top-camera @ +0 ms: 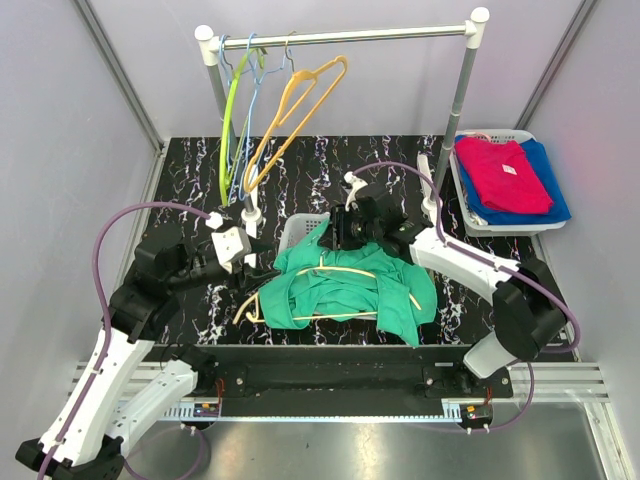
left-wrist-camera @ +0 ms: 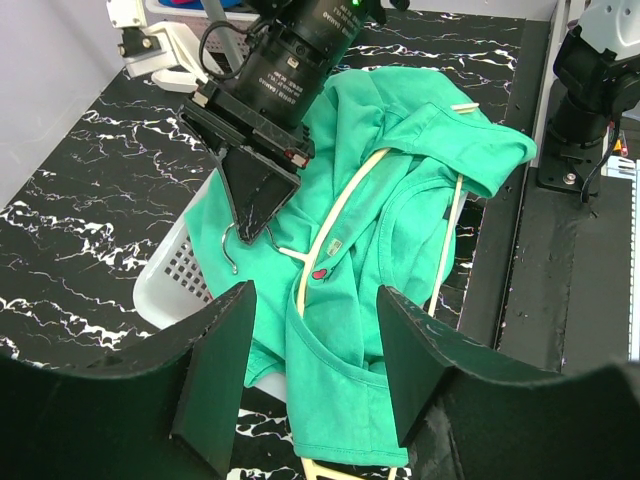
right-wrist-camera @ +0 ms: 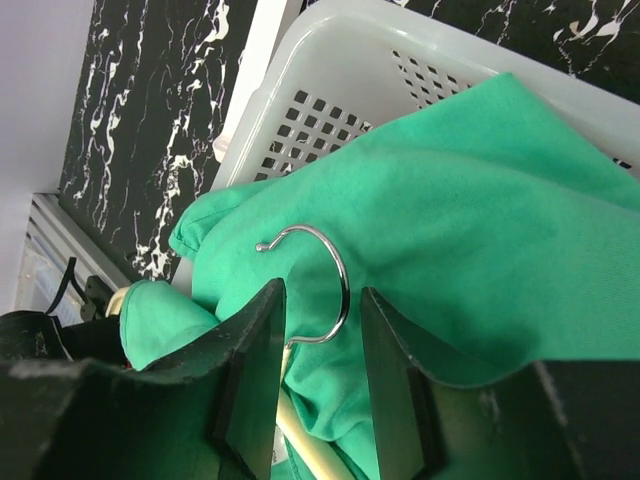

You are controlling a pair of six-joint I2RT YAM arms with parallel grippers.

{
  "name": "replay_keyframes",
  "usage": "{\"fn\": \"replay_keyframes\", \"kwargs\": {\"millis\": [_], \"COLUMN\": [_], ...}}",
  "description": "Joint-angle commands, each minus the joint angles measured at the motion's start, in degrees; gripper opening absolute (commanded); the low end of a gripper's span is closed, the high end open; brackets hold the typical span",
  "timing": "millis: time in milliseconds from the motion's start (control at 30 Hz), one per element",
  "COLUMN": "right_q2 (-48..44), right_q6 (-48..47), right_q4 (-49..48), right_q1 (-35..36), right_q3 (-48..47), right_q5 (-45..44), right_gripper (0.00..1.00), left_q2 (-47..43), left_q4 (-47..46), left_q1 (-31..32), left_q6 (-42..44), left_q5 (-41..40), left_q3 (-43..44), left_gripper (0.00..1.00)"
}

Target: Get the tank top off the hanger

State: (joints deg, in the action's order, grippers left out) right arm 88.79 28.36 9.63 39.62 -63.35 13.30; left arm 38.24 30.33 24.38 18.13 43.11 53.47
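The right gripper (right-wrist-camera: 320, 290) has its jaws partly parted, one on each side of the metal hook (right-wrist-camera: 343, 285). They do not appear to clamp it. The hook curls over green fabric, and where it joins the hanger shows beside the jaws.

The left gripper (left-wrist-camera: 315, 290) hangs with its jaws partly open, grasping nothing, just above the near edge of the tank top (left-wrist-camera: 400, 200).

There is one green tank top, crumpled on one cream hanger (left-wrist-camera: 340, 215). It lies in the middle of the black marbled table (top-camera: 180, 190), between the two arms. Stretches of the hanger show over the fabric, and one end sticks out past it; the rest is under cloth. One end of the tank top is draped over a white basket (right-wrist-camera: 330, 60), which it mostly covers.

At the back stands a rail (top-camera: 345, 37). On it hang one lime hanger (top-camera: 230, 120), one orange hanger (top-camera: 290, 110) and thin blue hangers (top-camera: 250, 110) that are too fine to count.

A second basket (top-camera: 500, 228) sits at the right. It holds a folded red garment (top-camera: 500, 170) on top of a blue garment (top-camera: 550, 190).
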Motion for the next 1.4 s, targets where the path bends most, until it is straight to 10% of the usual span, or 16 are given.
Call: {"fn": "replay_keyframes", "kwargs": {"millis": [0, 300, 800, 1367], "right_q2": [1.38, 0.6, -11.36, -20.4], "right_q6": [2.49, 2.58, -4.1, -10.78], "right_q4": [-5.75, -8.75, 1.45, -9.09], "right_q1": [-1.12, -1.03, -1.12, -1.21], "right_q3": [1.39, 1.39, -11.0, -10.39], "right_q5": [2.87, 5.86, 7.7, 25.27], "right_gripper": [0.42, 0.02, 0.02, 0.0], "left_q2": [-0.62, -0.62, -0.71, 3.42], "left_q4": [-1.76, -1.76, -1.76, -1.76], "left_q1": [-0.3, -0.39, -0.48, -0.48], "left_q6": [0.24, 0.33, 0.24, 2.08], "left_q5": [1.36, 1.18, 1.54, 3.55], "left_q3": [0.05, 0.14, 0.05, 5.85], "left_gripper": [0.57, 0.57, 0.57, 0.68]}}
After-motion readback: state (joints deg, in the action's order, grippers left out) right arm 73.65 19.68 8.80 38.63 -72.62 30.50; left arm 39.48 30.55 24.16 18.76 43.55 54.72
